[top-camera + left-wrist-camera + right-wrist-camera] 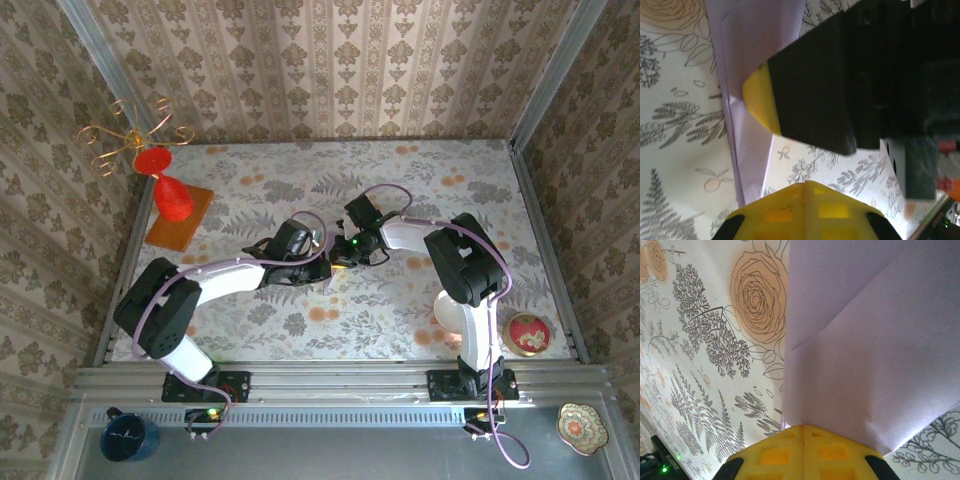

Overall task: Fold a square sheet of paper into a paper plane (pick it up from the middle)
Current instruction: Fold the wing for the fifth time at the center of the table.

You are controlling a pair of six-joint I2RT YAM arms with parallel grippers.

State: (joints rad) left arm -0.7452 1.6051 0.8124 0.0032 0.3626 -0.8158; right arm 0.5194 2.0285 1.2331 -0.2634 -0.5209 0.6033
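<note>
Mid-table (430, 190), room around — left hand (805, 186), right hand (803, 428) at sheet (865, 365) edge.

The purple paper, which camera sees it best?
The right wrist camera: the paper is big there, with its folds clear. The left wrist camera shows a narrow folded strip, partly behind the right hand.

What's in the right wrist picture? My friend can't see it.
A pale lilac sheet of paper, folded with sharp creases, covers the right side, its bottom edge pinched in shut yellow fingers. Underneath lies a flowery tablecloth.
</note>
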